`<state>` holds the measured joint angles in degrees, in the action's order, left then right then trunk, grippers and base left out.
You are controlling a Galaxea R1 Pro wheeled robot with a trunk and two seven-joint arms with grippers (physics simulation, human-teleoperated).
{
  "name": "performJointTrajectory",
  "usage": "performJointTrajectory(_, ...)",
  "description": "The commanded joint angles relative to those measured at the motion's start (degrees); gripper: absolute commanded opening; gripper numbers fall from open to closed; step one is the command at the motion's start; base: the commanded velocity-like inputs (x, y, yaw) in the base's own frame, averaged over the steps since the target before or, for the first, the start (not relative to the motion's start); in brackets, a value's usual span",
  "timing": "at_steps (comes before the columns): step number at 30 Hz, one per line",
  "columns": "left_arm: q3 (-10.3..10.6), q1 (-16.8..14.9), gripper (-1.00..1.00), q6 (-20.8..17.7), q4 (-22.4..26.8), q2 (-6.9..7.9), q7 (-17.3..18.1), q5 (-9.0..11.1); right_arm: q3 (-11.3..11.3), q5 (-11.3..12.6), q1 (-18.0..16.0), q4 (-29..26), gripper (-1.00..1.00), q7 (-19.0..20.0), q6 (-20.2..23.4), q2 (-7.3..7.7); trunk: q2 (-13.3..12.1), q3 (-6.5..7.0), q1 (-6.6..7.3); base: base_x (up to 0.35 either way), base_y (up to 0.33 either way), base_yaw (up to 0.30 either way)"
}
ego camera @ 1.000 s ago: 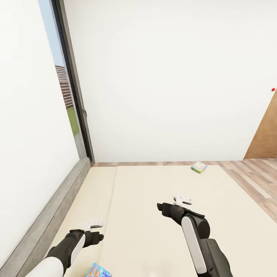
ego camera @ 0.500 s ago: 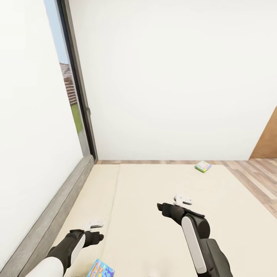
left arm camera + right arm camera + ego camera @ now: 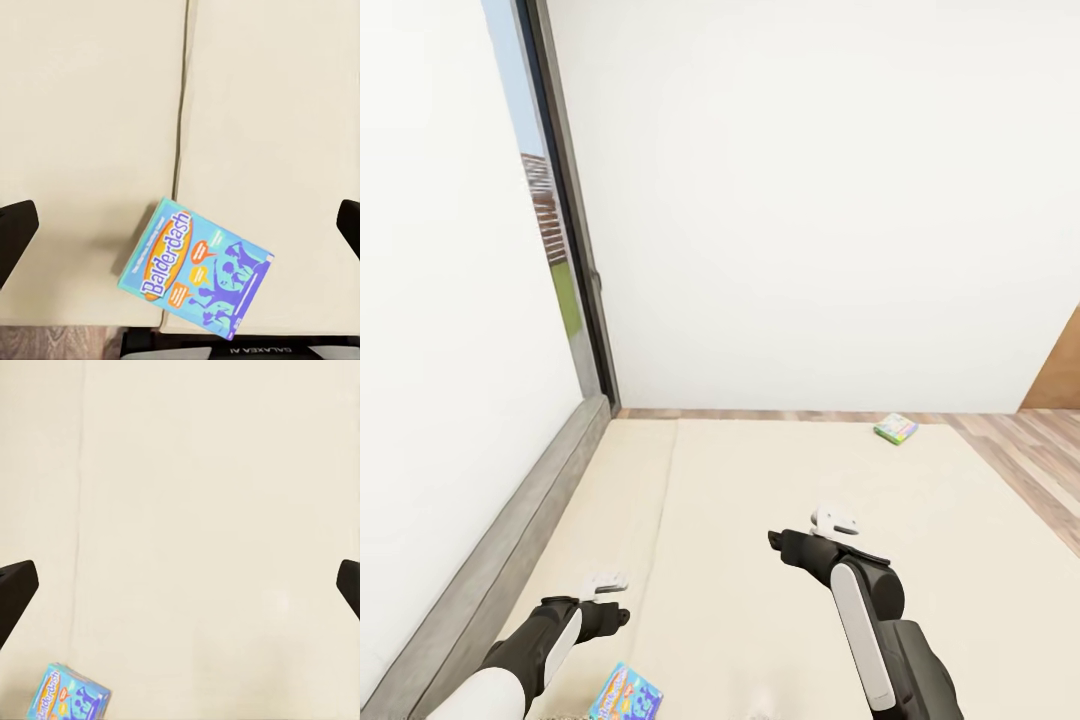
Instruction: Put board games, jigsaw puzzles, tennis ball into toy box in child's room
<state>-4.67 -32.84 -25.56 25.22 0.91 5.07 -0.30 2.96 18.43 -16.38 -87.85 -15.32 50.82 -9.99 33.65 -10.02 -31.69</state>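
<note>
Both arms outstretched over bed [image 3: 780,500], claws spread, empty.

Cut off, tiny, or out of reach of the eye

In the head view, the blue-purple board game [image 3: 628,694] at 6 o'clock is clipped by the bottom edge; the green-edged board game [image 3: 896,428] at 4 o'clock is too small for its cover to be read. In the wrist views each fingertip [image 3: 16,232] [image 3: 15,589] is cropped by the side edges.

Beige bed [image 3: 760,520]: blue-purple board game [image 3: 628,692] is laid flat at near edge, green-edged board game [image 3: 896,429] at far edge.
</note>
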Motion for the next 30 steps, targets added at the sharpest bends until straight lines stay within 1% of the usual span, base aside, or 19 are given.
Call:
performJointTrajectory(1,-0.34,-0.03,1.00,-0.37,0.09,-0.03,0.30,-0.05,0.03,0.62,-0.07,-0.06,1.00,-0.58,0.15,0.00,0.10,-0.20,-0.02,0.000,0.000,0.068)
performJointTrajectory(12,-0.34,-0.03,1.00,-0.37,0.09,-0.03,0.30,-0.05,-0.03,0.71,-0.21,0.06,1.00,-0.58,0.15,0.00,0.10,-1.21,-0.02,0.000,0.000,0.062)
performJointTrajectory(30,-0.32,-0.01,1.00,-0.37,0.09,-0.03,0.30,-0.05,-0.06,0.72,-0.32,0.49,1.00,-0.58,0.15,0.00,0.10,-2.90,-0.02,0.000,0.000,0.006)
